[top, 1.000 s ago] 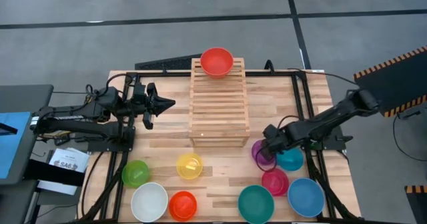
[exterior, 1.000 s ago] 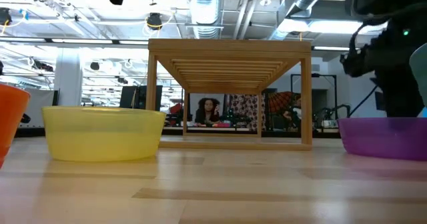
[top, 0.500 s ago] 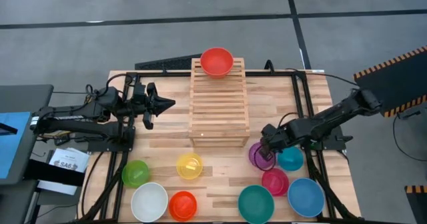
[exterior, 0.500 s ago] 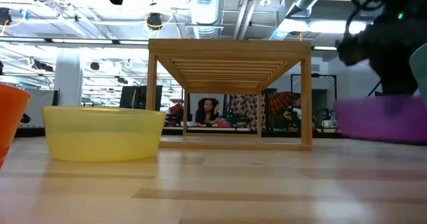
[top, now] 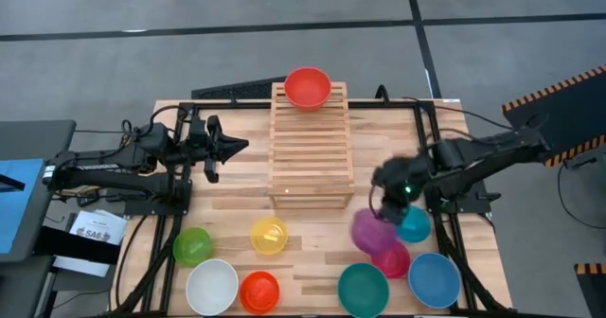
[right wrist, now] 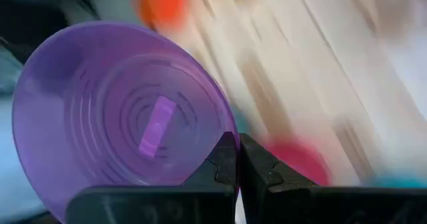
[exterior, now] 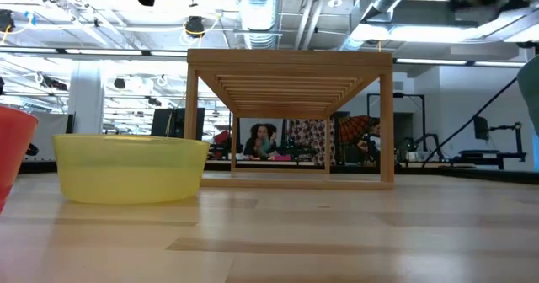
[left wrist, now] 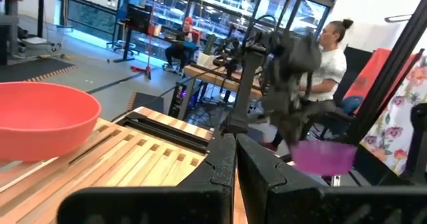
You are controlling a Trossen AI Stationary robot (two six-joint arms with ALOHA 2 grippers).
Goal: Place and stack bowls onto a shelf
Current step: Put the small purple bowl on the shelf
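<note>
Table front: white bowl (top: 211,286), orange bowl (top: 259,291), teal bowl (top: 364,289) and blue bowl (top: 434,279) line the near edge; green bowl (top: 192,246) and yellow bowl (top: 269,236) sit just behind.
Right gripper (top: 383,204): fingers pinched on the rim of the purple bowl (top: 368,229), held in the air above the magenta bowl (top: 392,258).
Shelf (top: 311,148): mid-table, a red bowl (top: 308,87) on its far, top step.
Left gripper (top: 237,148): fingers closed, empty, beside the shelf.

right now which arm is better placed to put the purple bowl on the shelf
The right arm. Its gripper is shut on the purple bowl, lifted off the table beside the shelf. The left gripper waits shut on the shelf's other side, holding nothing.
</note>
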